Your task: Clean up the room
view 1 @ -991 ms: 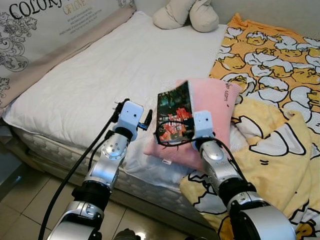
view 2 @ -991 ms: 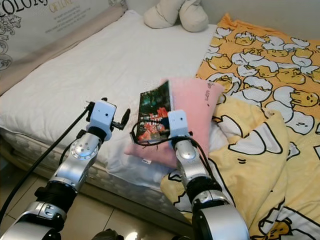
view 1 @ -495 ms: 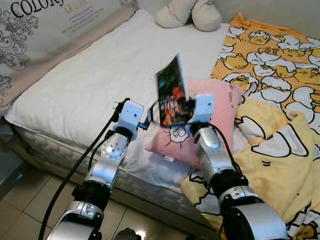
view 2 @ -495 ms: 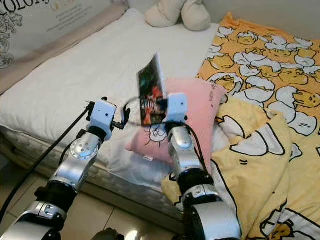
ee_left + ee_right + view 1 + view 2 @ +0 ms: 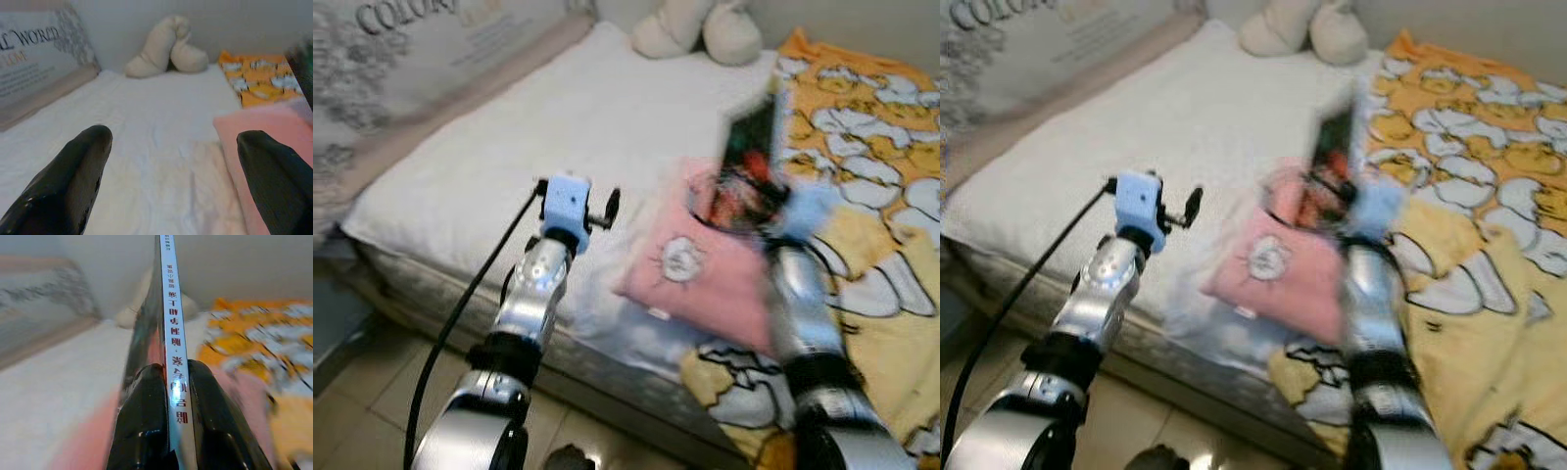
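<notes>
My right gripper (image 5: 172, 391) is shut on a thin book (image 5: 749, 166) with a dark, red-patterned cover. The book is held upright on its edge above the pink pillow (image 5: 700, 279); its white spine (image 5: 168, 308) with red characters runs between my fingers. The pink pillow lies on the white mattress (image 5: 568, 127) beside a yellow cartoon blanket (image 5: 871, 147). My left gripper (image 5: 171, 161) is open, hovering low over the mattress to the left of the pillow, with nothing between its fingers. The eye views are blurred.
A cream plush cushion (image 5: 695, 29) rests at the far end of the bed. A printed headboard panel (image 5: 401, 49) runs along the left side. Tiled floor (image 5: 362, 411) lies below the bed's near edge.
My right arm has lifted the book off the pink pillow and swung it to the right, turning it edge-on. The camera has shifted, and the picture is now blurred. The left arm has barely moved.
</notes>
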`<state>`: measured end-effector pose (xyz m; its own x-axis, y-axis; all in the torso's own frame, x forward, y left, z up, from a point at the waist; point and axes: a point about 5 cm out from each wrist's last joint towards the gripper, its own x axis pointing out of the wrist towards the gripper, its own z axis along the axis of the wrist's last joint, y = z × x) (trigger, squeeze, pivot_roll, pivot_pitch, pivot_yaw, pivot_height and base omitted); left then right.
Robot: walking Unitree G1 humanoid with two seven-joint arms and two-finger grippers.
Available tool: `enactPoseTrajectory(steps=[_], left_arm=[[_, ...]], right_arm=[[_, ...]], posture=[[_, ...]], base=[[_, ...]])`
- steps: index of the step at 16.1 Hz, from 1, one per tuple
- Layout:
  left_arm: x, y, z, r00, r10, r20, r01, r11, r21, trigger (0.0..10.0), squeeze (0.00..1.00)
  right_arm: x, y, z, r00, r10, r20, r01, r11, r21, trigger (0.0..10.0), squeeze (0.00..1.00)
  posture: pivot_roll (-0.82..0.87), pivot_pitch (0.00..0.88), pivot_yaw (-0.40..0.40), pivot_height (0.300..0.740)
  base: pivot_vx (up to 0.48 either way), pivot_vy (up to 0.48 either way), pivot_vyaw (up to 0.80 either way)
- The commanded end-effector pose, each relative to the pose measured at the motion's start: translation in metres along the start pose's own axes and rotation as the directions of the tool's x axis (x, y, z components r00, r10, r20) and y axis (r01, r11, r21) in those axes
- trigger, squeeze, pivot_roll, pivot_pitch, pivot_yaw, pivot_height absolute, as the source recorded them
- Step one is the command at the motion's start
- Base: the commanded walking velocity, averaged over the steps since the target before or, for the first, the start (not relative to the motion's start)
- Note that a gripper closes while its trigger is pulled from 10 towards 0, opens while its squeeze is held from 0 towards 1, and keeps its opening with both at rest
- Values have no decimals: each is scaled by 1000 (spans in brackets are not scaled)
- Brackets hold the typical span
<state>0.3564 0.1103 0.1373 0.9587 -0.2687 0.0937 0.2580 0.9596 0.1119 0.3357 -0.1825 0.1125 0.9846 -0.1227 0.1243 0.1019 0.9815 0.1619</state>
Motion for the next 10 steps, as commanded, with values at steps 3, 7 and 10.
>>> enactPoseTrajectory(steps=[3, 7, 10], left_arm=[[0, 0, -1, 999, -39, -4, 38, 996, -84, 10000, 0], [3, -4, 0, 998, -67, 2, 67, 988, -138, 10000, 0], [8, -12, 2, 995, -95, 9, 95, 988, -118, 10000, 0]], right_arm=[[-12, -1, -10, 999, -23, -31, 26, 994, 102, 0, 0], [-22, 0, -9, 1000, -1, 6, 1, 998, 61, 0, 0], [-14, 8, 0, 997, 61, 39, -60, 998, -11, 0, 0]], posture=[[97, 0, 33, 740], [85, 0, 49, 740], [56, 0, 58, 740]], base=[[0, 480, 0], [0, 480, 0], [0, 480, 0]])
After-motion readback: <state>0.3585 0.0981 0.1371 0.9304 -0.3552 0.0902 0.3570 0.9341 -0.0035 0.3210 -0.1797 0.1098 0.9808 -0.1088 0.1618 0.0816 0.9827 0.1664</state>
